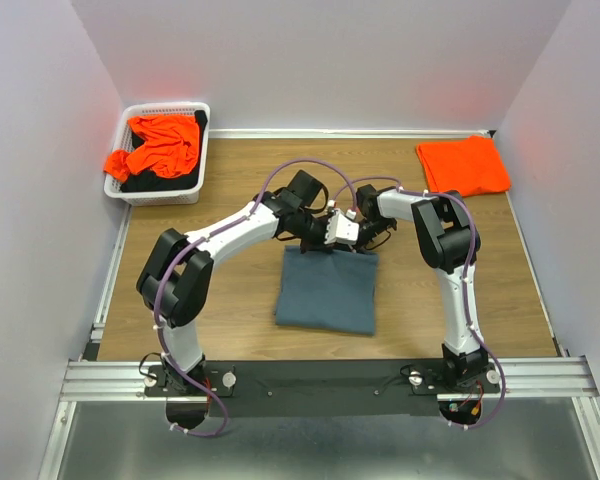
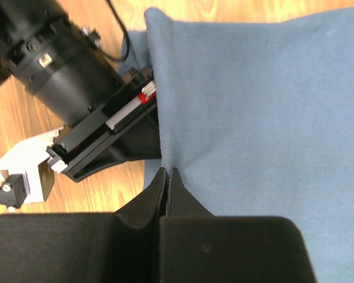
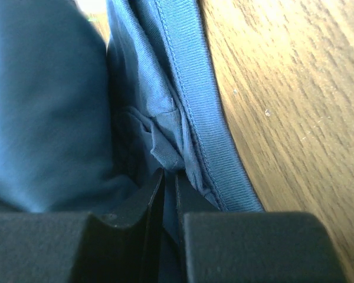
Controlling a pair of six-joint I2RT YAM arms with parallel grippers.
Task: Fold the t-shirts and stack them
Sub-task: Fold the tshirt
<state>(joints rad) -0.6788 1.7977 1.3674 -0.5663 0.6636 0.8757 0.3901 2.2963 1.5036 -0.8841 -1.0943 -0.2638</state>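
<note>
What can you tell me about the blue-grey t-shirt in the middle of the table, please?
The blue-grey t-shirt is plain, soft knit cloth with no print, folded into a rough rectangle that lies flat on the wooden table between the two arms. The right wrist view shows a ribbed band along one edge, with layers bunched beside it. Both grippers pinch its far edge: the left gripper and right gripper are each closed on the cloth, and creases fan out from the left grip.

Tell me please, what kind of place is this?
Probably a robot test cell in a laboratory, not a home: plain white walls box in a wooden table, two robot arms are bolted to a metal rail, and a white basket holds an orange t-shirt.
</note>
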